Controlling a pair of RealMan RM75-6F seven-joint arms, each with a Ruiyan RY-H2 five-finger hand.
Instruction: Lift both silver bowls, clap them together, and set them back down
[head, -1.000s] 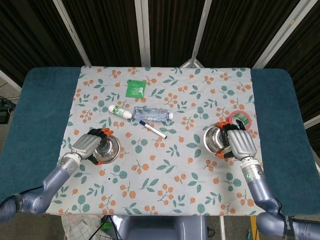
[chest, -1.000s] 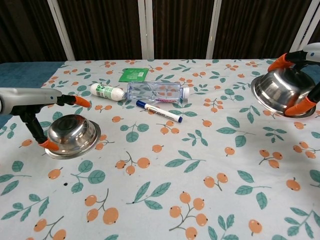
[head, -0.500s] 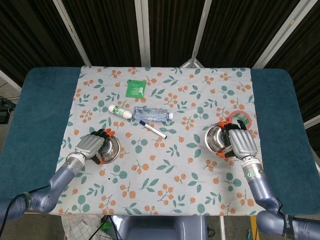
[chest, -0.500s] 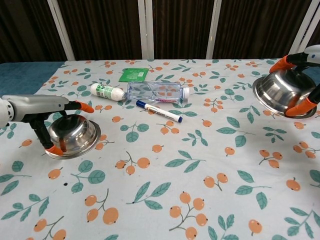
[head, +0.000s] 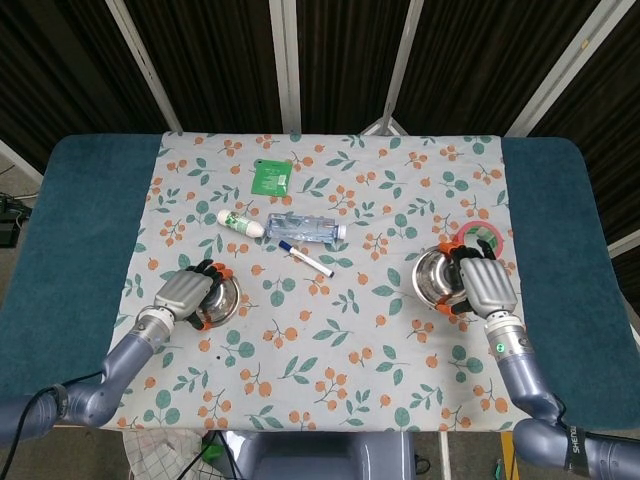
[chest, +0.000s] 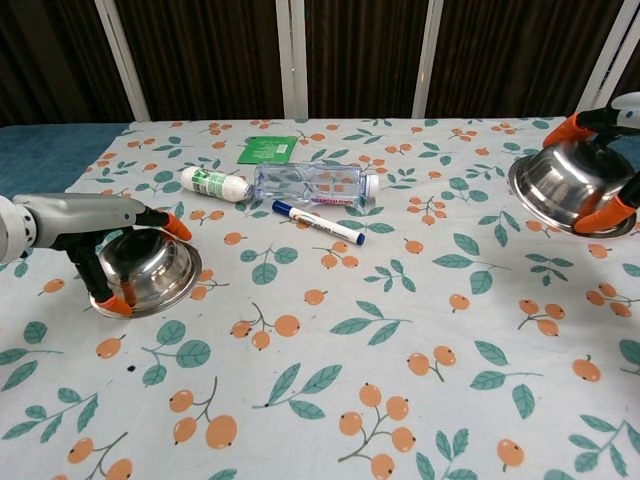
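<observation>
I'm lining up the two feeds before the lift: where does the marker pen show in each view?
Head view: the marker pen lies above centre, slanting down to the right, just below the water bottle.
Chest view: the marker pen lies slightly left of centre in the upper half, again just in front of the water bottle.
Shared landmark: the green packet, beyond the bottle on the far side.

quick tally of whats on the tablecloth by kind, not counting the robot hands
silver bowls: 2
plastic water bottle: 1
small white bottle with green label: 1
marker pen: 1
green packet: 1
roll of tape: 1
total: 7
</observation>
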